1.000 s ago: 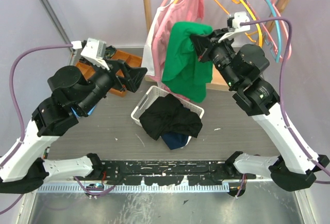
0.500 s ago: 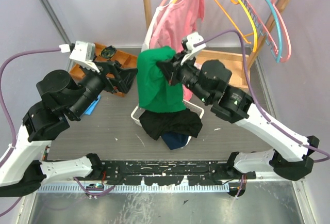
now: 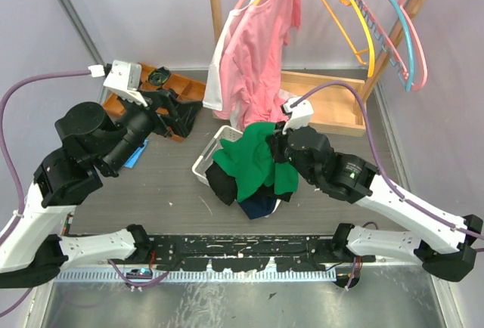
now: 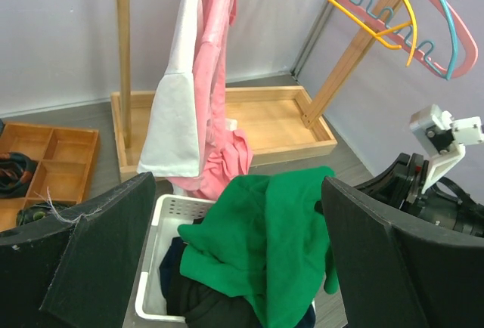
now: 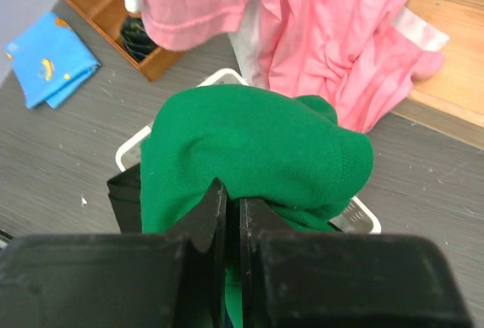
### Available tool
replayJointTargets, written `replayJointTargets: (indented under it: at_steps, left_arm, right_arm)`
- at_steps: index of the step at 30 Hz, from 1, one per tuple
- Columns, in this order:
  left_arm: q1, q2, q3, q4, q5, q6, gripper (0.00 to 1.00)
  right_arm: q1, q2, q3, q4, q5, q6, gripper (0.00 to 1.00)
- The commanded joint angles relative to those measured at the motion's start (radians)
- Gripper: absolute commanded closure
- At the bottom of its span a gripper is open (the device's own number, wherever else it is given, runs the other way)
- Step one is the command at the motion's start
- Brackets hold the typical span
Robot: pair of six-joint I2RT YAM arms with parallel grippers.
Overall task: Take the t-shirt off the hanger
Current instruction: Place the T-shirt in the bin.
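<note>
Left gripper (image 4: 238, 192) hangs with jaws spread wide, framing the green t-shirt (image 4: 265, 230) draped over the white basket (image 4: 160, 267); behind, a pink shirt (image 4: 215, 56) dangles beside the wooden rack (image 4: 121, 41).

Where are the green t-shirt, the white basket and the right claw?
green t-shirt (image 3: 253, 163): top view, middle of the bunched cloth.
white basket (image 3: 206, 156): top view, left rim.
right claw (image 5: 233, 199): right wrist view, between the shut fingertips.

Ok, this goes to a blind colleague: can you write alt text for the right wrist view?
The right gripper, shut, pinches a green t-shirt over a white basket; a pink shirt hangs behind.
</note>
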Motion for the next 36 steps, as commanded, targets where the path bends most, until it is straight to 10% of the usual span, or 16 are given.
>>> replayJointTargets:
  at_steps: [1, 26, 36]
  left_arm:
    - [0.002, 0.009, 0.025, -0.014, 0.012, 0.001, 0.02]
    - [0.001, -0.026, 0.033, -0.097, -0.006, -0.069, 0.02]
    - [0.002, -0.014, 0.029, -0.073, -0.001, -0.044, 0.02]
  right_arm:
    - [0.006, 0.040, 0.042, -0.045, 0.001, 0.021, 0.99]
    - [0.022, 0.579, -0.184, 0.236, -0.289, 0.206, 0.95]
    - [0.022, 0.457, -0.099, 0.108, -0.202, 0.192, 0.70]
